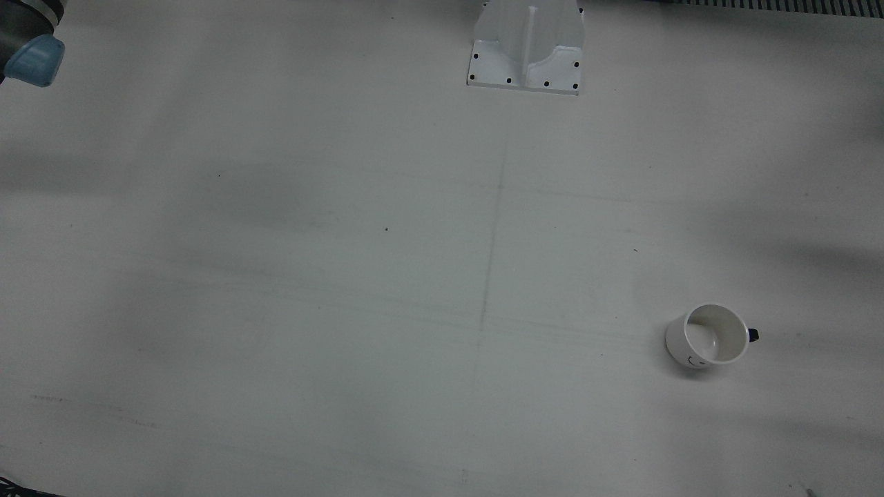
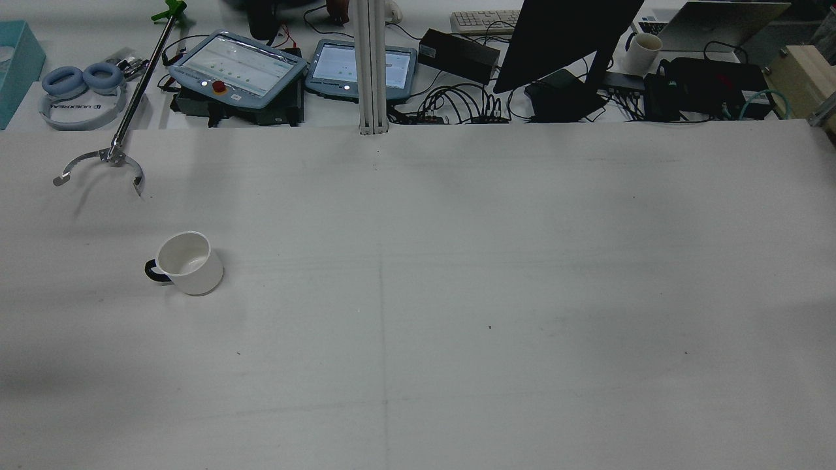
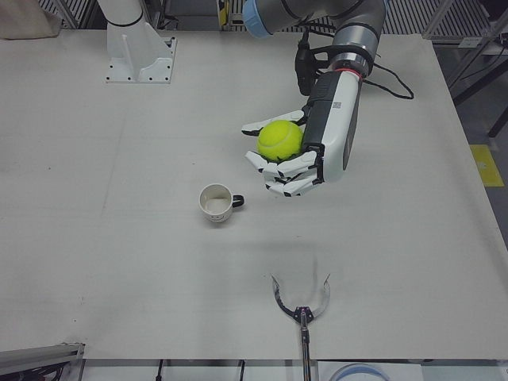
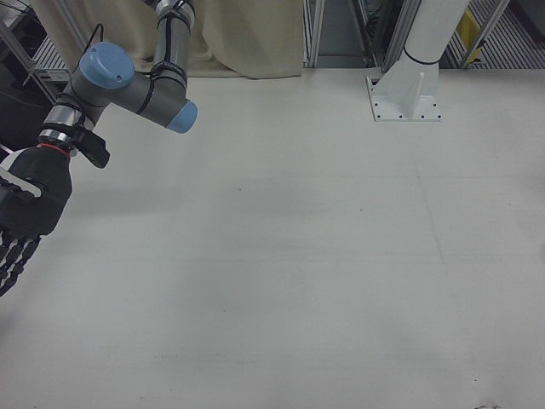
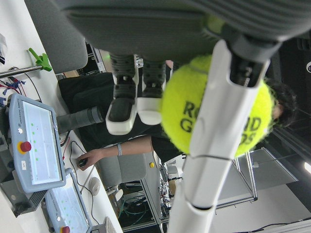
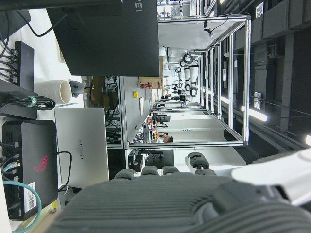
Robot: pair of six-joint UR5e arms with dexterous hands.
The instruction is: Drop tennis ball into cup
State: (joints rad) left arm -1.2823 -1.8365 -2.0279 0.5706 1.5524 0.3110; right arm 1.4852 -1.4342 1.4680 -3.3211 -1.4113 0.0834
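We are carrying the tennis ball [image 3: 279, 140] in our left hand [image 3: 305, 155], and working across the left-front view from left to right we come first to the cup [image 3: 216, 202]. It is standing upright on the surface [image 3: 95, 198] with its mouth open to the ceiling and its dark handle pointing toward the hand — empty as far as we can see, so it is ready to take a drop from above. Next comes the ball itself, cradled against the palm with the fingers [image 3: 279, 169] curling under and around it; the left hand view is showing a white finger [image 5: 214, 136] crossing the front of the ball [image 5: 175, 116], which we judge is what is keeping it from rolling out. The hand is hovering well above the surface, off to the handle side of the cup and not yet over its mouth, palm turned sideways toward the cup with the forearm rising behind it. On the near edge of the surface a reaching tool [image 3: 301, 301] is lying apart from both.

Our right hand [image 4: 24, 213] is waiting over the other half — fingers pointing loosely outward, nearly level, parted, holding nothing.
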